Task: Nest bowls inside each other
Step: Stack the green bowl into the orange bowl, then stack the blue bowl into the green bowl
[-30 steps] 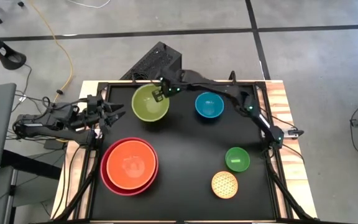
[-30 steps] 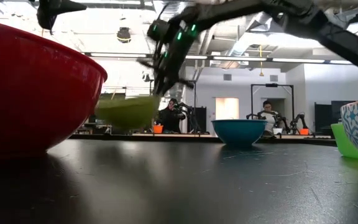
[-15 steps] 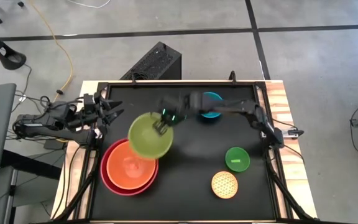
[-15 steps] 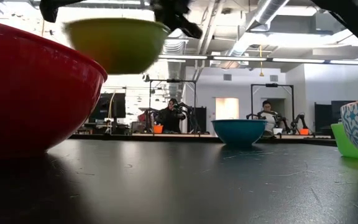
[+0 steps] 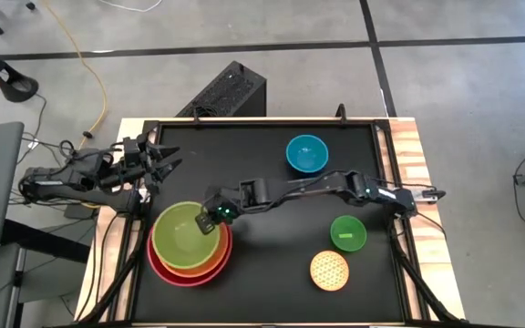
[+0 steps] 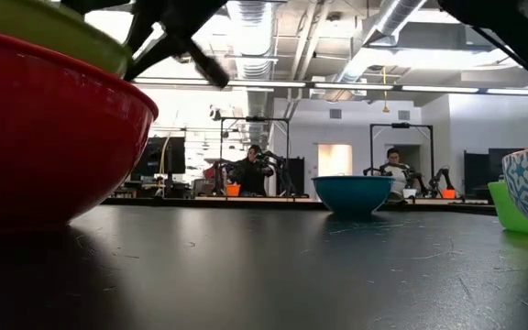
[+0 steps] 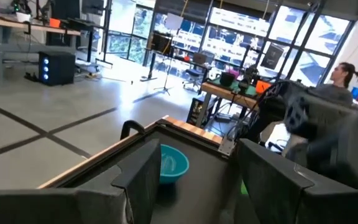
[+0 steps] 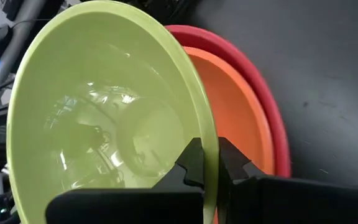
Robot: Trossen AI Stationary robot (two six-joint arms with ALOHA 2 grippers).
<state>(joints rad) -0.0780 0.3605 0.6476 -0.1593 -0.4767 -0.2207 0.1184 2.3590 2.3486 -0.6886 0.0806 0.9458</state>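
Observation:
The lime green bowl [image 5: 182,235] hangs over the orange bowl [image 5: 210,262], which sits nested in the red bowl [image 5: 169,272] at the near left. My right gripper [image 5: 208,221] is shut on the lime bowl's rim. Whether the lime bowl touches the orange one, I cannot tell. The blue bowl [image 5: 306,153] stands at the far middle. The small bright green bowl [image 5: 347,232] and the yellow lattice bowl [image 5: 329,270] stand at the near right. My left gripper [image 5: 164,162] waits open at the table's far left, above the table. My right gripper pinches the lime green bowl's rim [image 8: 207,163] on its side toward the table's right, one finger inside the bowl and one outside. The fingers come from the table's right, slanting down. The bowl is tilted above the orange bowl [image 8: 241,124].
The red bowl's wall [image 6: 44,137] fills the low view's left. Bare black table lies between the stack and the blue bowl [image 6: 351,194]. People sit at desks in the room beyond the table's far edge.
My right gripper has carried the lime green bowl from the far middle of the table toward the near left, lifted clear, and now holds it over the orange and red bowls. It has stayed shut on the rim.

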